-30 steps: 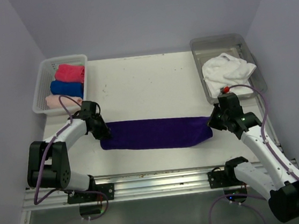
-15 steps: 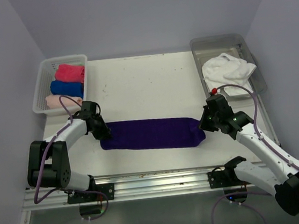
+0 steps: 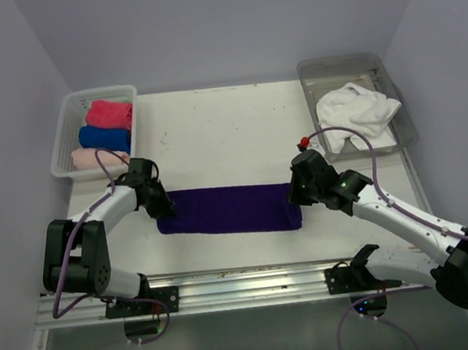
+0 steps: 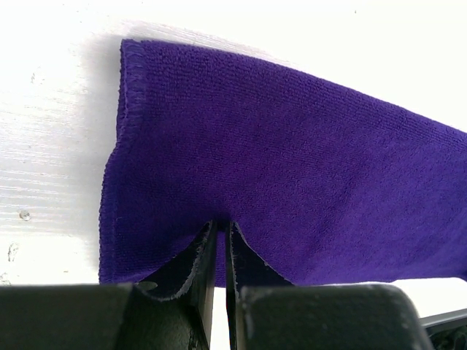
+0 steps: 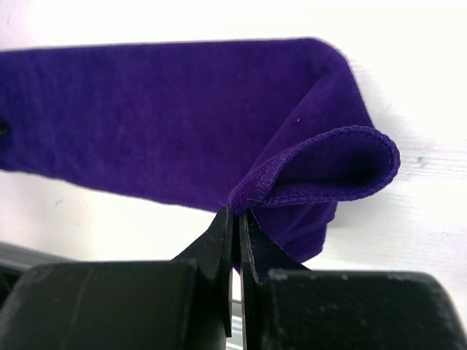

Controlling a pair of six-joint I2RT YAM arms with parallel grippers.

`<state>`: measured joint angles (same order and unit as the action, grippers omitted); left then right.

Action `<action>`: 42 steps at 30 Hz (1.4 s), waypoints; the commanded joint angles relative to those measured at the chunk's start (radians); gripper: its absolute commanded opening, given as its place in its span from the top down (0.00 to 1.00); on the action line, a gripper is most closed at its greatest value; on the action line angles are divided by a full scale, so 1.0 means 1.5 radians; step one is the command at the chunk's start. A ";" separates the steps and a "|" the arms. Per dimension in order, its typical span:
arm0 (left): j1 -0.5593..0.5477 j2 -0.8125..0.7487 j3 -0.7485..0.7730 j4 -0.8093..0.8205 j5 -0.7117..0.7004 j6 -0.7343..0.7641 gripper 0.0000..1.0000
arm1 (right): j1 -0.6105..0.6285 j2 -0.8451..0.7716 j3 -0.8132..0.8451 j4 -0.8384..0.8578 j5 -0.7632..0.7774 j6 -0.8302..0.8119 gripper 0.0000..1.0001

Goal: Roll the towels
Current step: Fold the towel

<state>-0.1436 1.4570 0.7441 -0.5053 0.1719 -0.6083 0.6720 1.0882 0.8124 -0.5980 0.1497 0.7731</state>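
**While One End Curls, the Purple Towel's Roll Is Barely Begun**

As the deep purple cloth towel (image 3: 225,210) lies in a long strip on the near part of the white table (image 3: 221,134), the right gripper (image 5: 235,217) pinches its right end into a first loose curl. The left gripper (image 4: 219,227) presses the opposite end flat. A hot pink towel (image 3: 109,114), a blue towel (image 3: 105,137) and a pale pink towel (image 3: 88,157) sit rolled in the white plastic lattice basket (image 3: 62,139). A crumpled white towel (image 3: 355,110) waits in the grey metal tray (image 3: 338,61).

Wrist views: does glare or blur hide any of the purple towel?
Left wrist: the table is washed out to near white, yet the purple towel shows its weave sharply. Right wrist: same white glare, folded hem crisp, the right gripper dark and featureless. Top external: even light, no blur.
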 commanded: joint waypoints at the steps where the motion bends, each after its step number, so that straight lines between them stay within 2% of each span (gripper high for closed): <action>1: -0.004 -0.006 0.002 0.010 0.011 0.026 0.87 | -0.002 -0.029 0.024 -0.008 0.079 0.015 1.00; 5: -0.007 -0.003 -0.003 0.014 0.014 0.024 0.88 | -0.044 -0.050 0.008 -0.054 0.126 -0.004 1.00; 10: -0.010 -0.003 -0.004 0.022 0.025 0.024 0.87 | -0.192 -0.092 -0.049 -0.067 0.091 -0.065 1.00; 14: -0.027 0.007 -0.001 0.036 0.053 0.008 0.87 | -0.264 -0.104 -0.055 -0.090 0.088 -0.106 1.00; 22: -0.133 0.035 0.008 0.079 0.060 -0.043 0.87 | -0.382 -0.094 0.008 -0.140 0.101 -0.172 1.00; 25: -0.174 0.054 0.023 0.091 0.061 -0.057 0.87 | -0.397 -0.094 0.037 -0.154 0.096 -0.179 1.00; 29: -0.231 0.090 0.065 0.099 0.065 -0.063 0.87 | -0.396 -0.106 0.078 -0.144 0.058 -0.181 1.00; 30: -0.252 0.103 0.078 0.083 0.063 -0.058 0.88 | -0.395 -0.105 0.087 -0.135 0.008 -0.185 1.00; 33: -0.252 0.092 0.126 0.024 0.028 -0.027 0.88 | -0.365 -0.097 0.119 -0.120 -0.025 -0.177 1.00; 37: -0.188 0.017 0.139 -0.007 0.043 0.019 0.85 | -0.224 -0.059 0.160 -0.119 0.028 -0.155 1.00; 38: -0.149 0.002 0.137 -0.022 0.045 0.028 0.84 | -0.204 -0.041 0.167 -0.114 0.029 -0.148 1.00; 42: -0.087 -0.026 0.111 -0.056 0.005 0.067 0.83 | -0.091 0.018 0.188 -0.075 0.046 -0.118 1.00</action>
<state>-0.3302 1.4536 0.9184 -0.5159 0.2245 -0.5846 0.4511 1.0569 1.0496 -0.7692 0.1947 0.5541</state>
